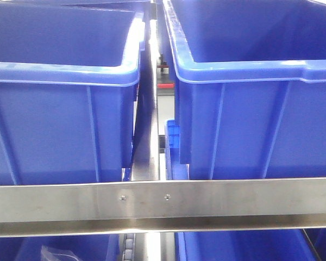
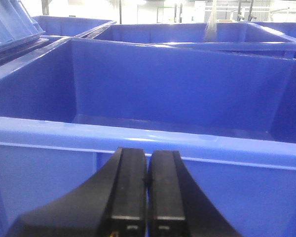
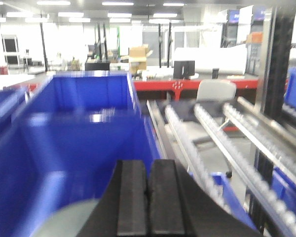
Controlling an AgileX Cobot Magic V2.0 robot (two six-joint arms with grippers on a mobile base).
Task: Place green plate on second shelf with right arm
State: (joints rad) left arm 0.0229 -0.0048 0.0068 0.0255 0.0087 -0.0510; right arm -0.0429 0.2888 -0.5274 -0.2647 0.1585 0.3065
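In the right wrist view, part of the pale green plate (image 3: 69,219) shows blurred at the bottom left, lying low inside a blue bin (image 3: 84,98). My right gripper (image 3: 148,165) is above the plate's right side, over the bin's right wall. Its black fingers are pressed together with nothing visible between them. My left gripper (image 2: 147,154) is shut too and empty, close in front of the outer wall of another blue bin (image 2: 153,143). The exterior front view shows neither gripper nor the plate. I cannot make out which shelf level is the second.
Two big blue bins (image 1: 60,109) (image 1: 255,109) stand side by side on a rack behind a steel rail (image 1: 163,198), with more bins below. Roller tracks (image 3: 222,143) and a dark upright post (image 3: 281,74) lie right of the right gripper.
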